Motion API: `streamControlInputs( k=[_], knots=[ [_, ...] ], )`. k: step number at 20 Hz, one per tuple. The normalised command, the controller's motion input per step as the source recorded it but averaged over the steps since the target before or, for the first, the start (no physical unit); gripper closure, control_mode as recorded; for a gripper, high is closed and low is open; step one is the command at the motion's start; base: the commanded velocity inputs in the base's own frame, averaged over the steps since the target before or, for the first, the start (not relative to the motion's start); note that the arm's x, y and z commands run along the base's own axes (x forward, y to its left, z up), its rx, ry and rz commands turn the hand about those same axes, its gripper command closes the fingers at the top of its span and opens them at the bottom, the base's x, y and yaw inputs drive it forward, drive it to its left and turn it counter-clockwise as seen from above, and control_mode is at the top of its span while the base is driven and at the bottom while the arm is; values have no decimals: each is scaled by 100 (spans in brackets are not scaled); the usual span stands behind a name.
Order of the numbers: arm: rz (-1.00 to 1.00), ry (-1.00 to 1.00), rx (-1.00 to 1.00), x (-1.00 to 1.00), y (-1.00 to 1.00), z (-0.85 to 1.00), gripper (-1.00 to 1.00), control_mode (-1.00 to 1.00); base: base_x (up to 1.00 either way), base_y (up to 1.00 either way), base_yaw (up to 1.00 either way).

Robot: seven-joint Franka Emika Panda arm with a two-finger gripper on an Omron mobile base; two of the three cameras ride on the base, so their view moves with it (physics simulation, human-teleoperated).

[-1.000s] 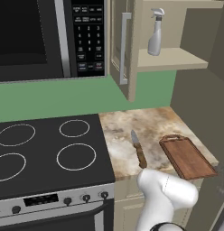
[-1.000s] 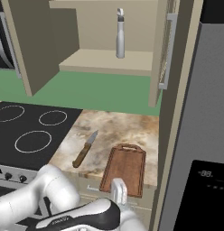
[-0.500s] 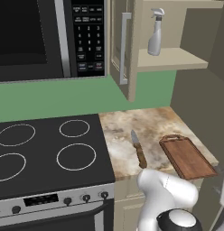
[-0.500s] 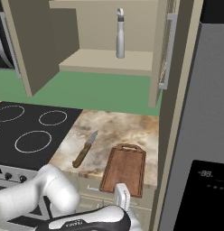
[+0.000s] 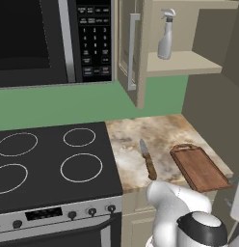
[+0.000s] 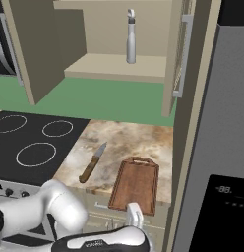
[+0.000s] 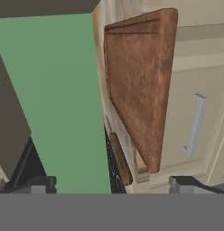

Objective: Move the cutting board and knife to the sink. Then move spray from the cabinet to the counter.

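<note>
Nothing looks done yet: the cutting board (image 6: 136, 185) and the knife (image 6: 92, 163) beside it lie on the counter (image 6: 138, 140), the spray (image 6: 131, 37) stands in the cabinet (image 6: 109, 66), and the gripper (image 7: 111, 184), below the counter's edge, is spread and empty.

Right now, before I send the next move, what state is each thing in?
cutting board: flat on the counter, not gripped.
knife: lying on the counter left of the board, apart from it.
spray: upright on the cabinet shelf.
cabinet: doors open.
tool: open, holding nothing, low in front of the counter edge.
</note>
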Motion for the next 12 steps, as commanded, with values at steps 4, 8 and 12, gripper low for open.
streamControlInputs(
  k=[4, 8, 12],
  knots=[
    [0, -1, 0, 26, -4, -13, -100, -100, 0, 0, 0],
    [0, 0, 0, 28, -13, -13, -100, -100, 0, 0, 0],
    [0, 0, 0, 15, -13, -20, -100, -100, 0, 0, 0]
  ],
)
